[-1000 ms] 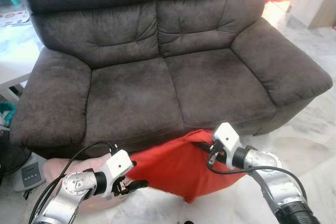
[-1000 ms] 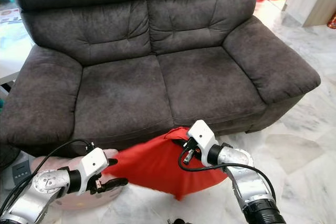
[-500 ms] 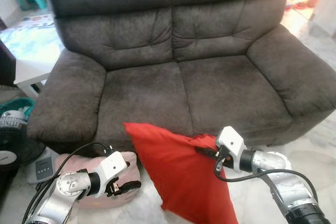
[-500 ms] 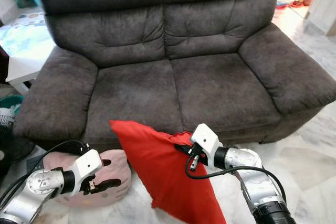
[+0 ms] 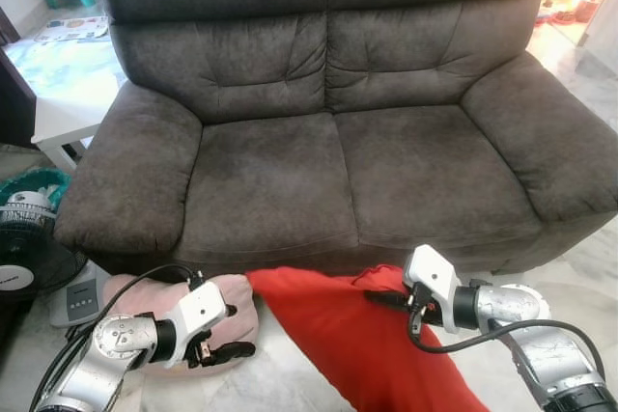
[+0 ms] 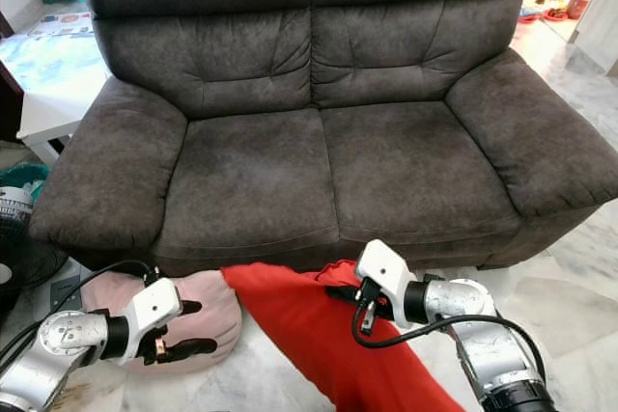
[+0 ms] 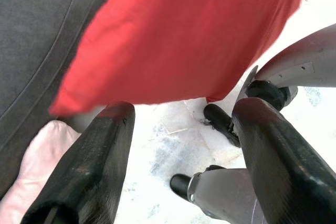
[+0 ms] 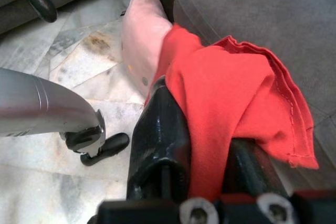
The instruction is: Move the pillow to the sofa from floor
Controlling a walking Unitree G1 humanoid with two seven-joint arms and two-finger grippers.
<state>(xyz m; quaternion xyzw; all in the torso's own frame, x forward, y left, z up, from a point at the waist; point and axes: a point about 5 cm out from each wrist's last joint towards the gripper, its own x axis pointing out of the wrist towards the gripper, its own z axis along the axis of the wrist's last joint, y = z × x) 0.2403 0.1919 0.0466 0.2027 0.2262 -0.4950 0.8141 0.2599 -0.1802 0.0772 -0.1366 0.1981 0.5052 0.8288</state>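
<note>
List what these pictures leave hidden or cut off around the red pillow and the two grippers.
- Red pillow: its lower end is cut off by the bottom edge of both eye views.
- Right gripper: its right fingertip is buried in the red fabric in the right wrist view.
- Pink pillow: partly covered by the left gripper and arm.
- Sofa: the backrest top is cut off by the top edge.

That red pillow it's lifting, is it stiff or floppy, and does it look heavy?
Probably floppy: the red pillow sags and its cloth bunches between the right end effector's fingers. Likely light, since a pinch at one edge holds it up. It may swing or slip, as most of it hangs below the grip.
</note>
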